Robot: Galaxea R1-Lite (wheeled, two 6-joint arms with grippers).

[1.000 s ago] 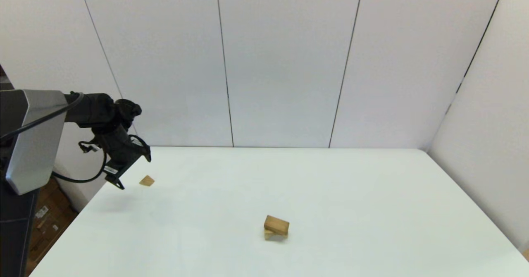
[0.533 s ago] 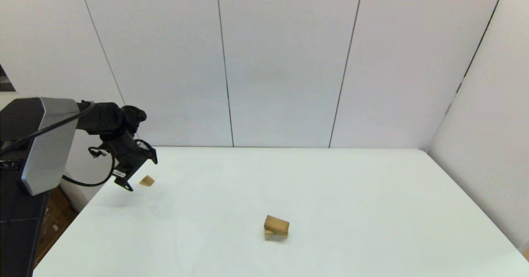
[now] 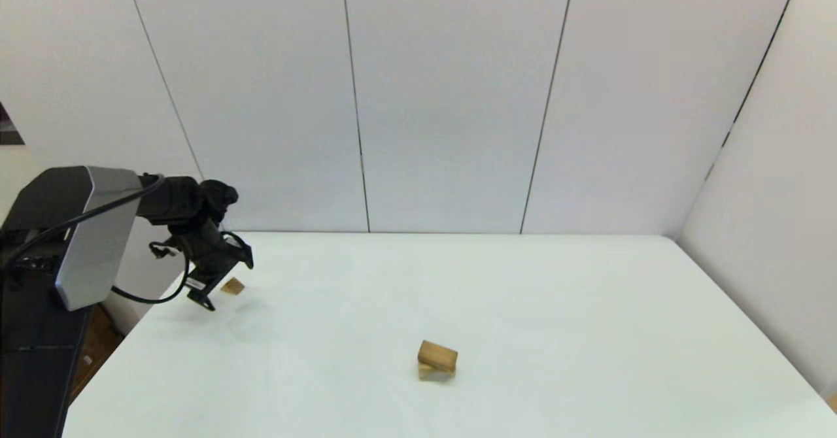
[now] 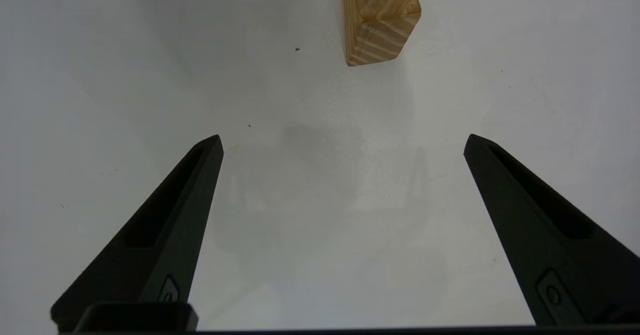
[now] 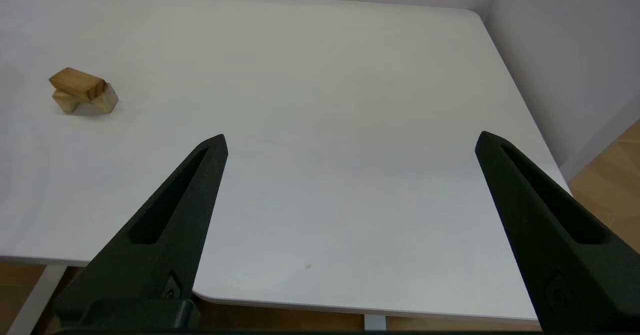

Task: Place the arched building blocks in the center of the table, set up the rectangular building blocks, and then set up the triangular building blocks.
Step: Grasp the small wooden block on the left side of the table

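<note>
Where the head view takes in the white table, the left gripper hangs above the far left corner region, pointed down, with the triangular building block lying on the tabletop just beside it, toward the table's middle. Near the centre of the table, the rectangular building block rests askew on top of the arched building block, well apart from the left gripper. The right arm does not appear in this view.

Left wrist view: the two black fingers are spread wide, with nothing between them but bare tabletop. The triangular building block lies beyond the fingertips, outside the gap, nearer the line of the right-hand finger than the other, touching neither. Its end-grain face is turned toward the camera.

Right wrist view: the right gripper is held off the table's near edge, jaws wide apart and empty. Far off on the table, the rectangular building block sits tilted across the two-legged arched building block, well clear of both fingers.
</note>
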